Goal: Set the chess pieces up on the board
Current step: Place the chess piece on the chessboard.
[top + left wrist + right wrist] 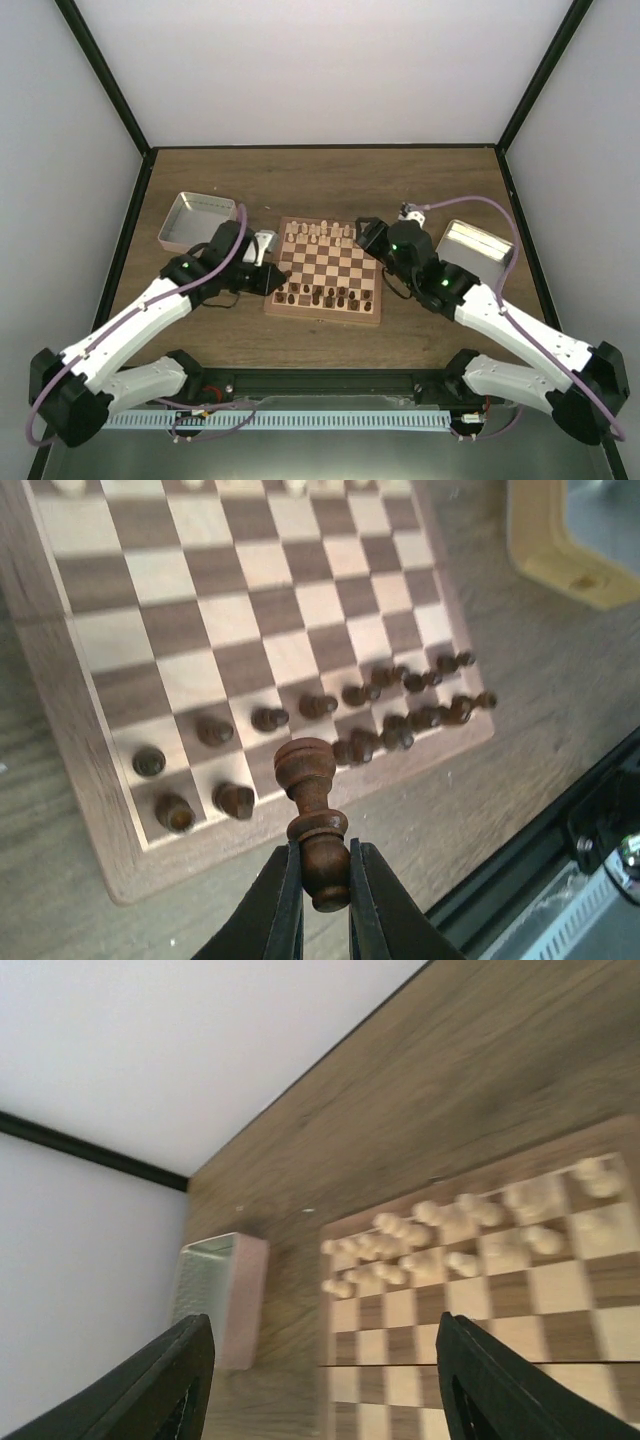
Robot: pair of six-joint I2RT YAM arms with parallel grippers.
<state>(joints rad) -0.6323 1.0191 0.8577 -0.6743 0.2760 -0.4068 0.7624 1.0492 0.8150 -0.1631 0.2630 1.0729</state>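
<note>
- Left gripper (pixel 320 868): closed narrow on the upper end of one dark brown piece (pixel 312 805), flat base pointing away from the fingers; kind of piece not certain.
- Held piece: clear of the board (pixel 200 610), hanging above its near edge, close to the corner by the left arm.
- Dark chess pieces (pixel 400 710): already on the two nearest rows, spaced out toward the left corner, crowded toward the right one; a few perhaps lying over, too small to tell.
- Pale chess pieces (pixel 430 1230): gathered along the far rows, blurred in the right wrist view.
- Right gripper (pixel 325 1380): jaws wide apart, nothing between them, above the far side of the board, near the pale set.
- Two metal trays (pixel 195 220) on the table (pixel 330 175), one on each side of the board.
- Step in hand, as judged: placing a dark piece on the nearest row.
- Next move, as judged: descent onto a vacant square, base down and upright, then release without nudging the neighbours just beside it.
</note>
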